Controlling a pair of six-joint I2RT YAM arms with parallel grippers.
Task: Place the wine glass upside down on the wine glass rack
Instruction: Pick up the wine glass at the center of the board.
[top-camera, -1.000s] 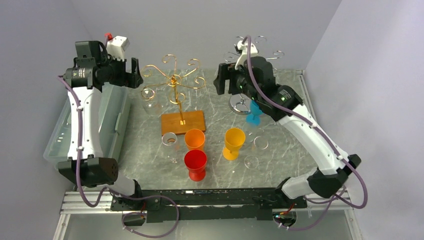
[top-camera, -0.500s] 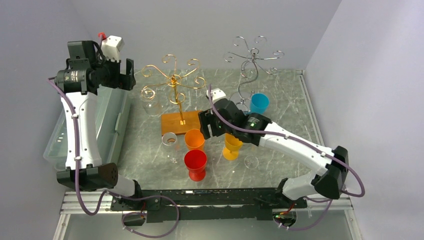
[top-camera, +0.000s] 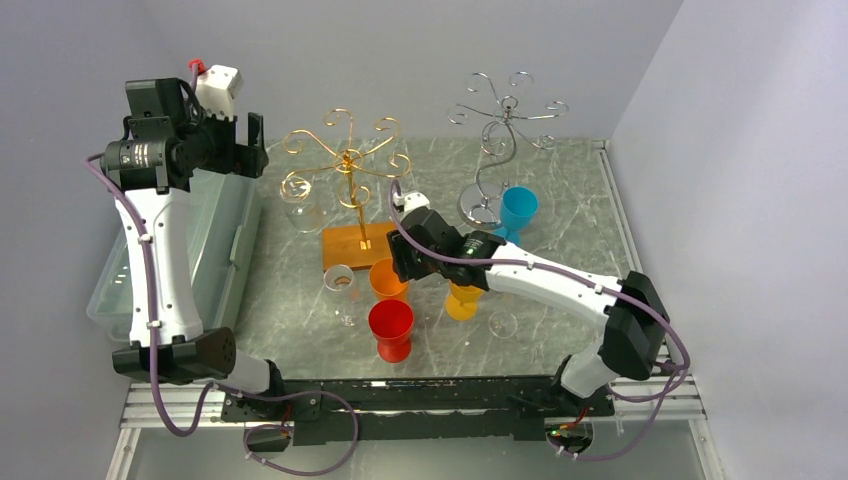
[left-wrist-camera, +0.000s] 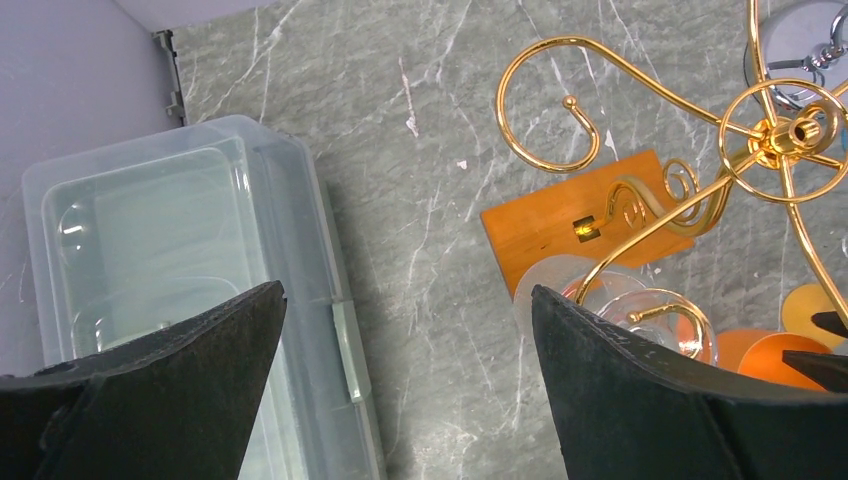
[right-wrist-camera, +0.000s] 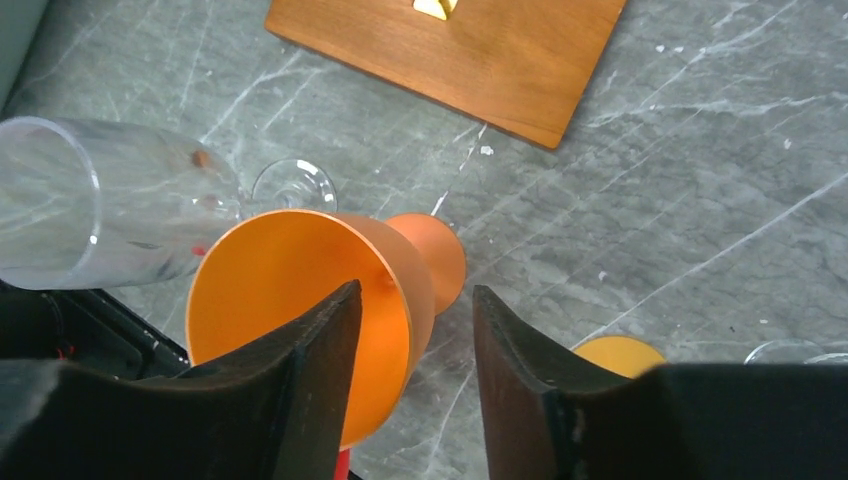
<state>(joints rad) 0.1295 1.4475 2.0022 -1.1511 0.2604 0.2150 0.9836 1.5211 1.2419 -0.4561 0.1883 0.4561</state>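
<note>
Straddling orange glass (right-wrist-camera: 285, 305) rim, wrist view reveals, right pincer (right-wrist-camera: 415, 295) unclenched; left pincer (left-wrist-camera: 406, 292) released.

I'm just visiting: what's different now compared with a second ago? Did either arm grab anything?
The right end effector swung from the back, near the silver rack, forward and leftward to the orange glass. It now straddles the glass's rim, jaws narrowed but not yet gripping. The left end effector, open, drifted slightly left above the plastic bin. The gold rack, red glass and yellow glass stayed put.
</note>
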